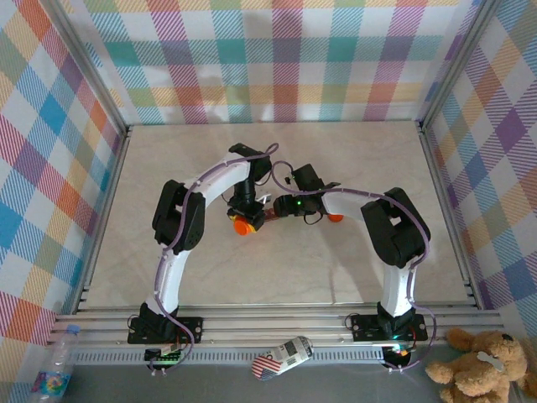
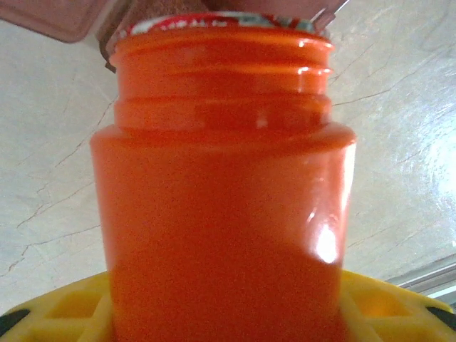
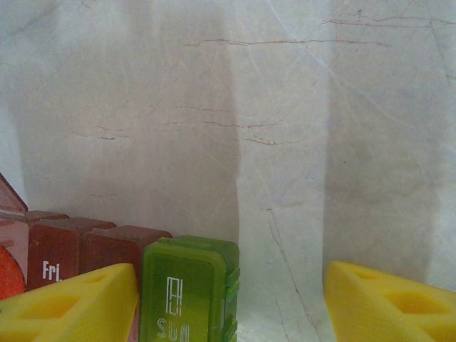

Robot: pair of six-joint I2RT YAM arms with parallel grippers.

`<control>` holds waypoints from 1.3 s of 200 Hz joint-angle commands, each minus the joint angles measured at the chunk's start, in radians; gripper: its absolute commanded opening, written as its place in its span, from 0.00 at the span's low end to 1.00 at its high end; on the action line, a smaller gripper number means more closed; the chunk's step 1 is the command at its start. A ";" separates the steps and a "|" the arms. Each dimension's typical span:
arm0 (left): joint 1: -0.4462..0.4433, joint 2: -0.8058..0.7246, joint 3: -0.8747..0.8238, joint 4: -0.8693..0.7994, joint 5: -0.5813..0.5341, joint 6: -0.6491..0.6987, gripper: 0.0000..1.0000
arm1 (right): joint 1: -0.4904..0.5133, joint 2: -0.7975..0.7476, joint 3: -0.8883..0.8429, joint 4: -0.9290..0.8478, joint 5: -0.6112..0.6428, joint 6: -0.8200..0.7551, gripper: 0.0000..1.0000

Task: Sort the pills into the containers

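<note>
Left wrist view: left pincer [image 2: 228, 320] clamping orange bottle [image 2: 224, 199]. Right wrist view: right pincer [image 3: 231, 288] gaping apart, green-ended containers [image 3: 187, 285] sitting beside one finger.

Robot test cell of laboratory type: a left arm [image 1: 170, 273] and right arm [image 1: 401, 285] bolted to an aluminium rail [image 1: 277, 318] at a marble-patterned table [image 1: 352, 159], enclosed by plaid cloth walls [image 1: 277, 59] on metal framing, with a teddy bear [image 1: 478, 366] and water bottle [image 1: 55, 368] outside.

- "SUN" in white letters, with a small white boxed mark above it, on the lid of the green end compartment [image 3: 189, 292] of the containers [image 3: 117, 246], seen from my right wrist.
- "Fri" in white on a red-brown compartment [image 3: 55, 253] further along.
</note>
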 commanded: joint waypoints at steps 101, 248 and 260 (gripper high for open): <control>-0.007 0.007 0.073 -0.092 -0.044 0.028 0.00 | 0.012 0.068 -0.022 -0.032 -0.029 0.019 0.69; -0.006 -0.002 -0.003 -0.060 -0.034 0.032 0.00 | 0.013 0.070 -0.017 -0.033 -0.032 0.022 0.69; -0.006 -0.002 -0.002 -0.058 -0.046 0.032 0.00 | 0.012 0.072 -0.017 -0.033 -0.032 0.023 0.69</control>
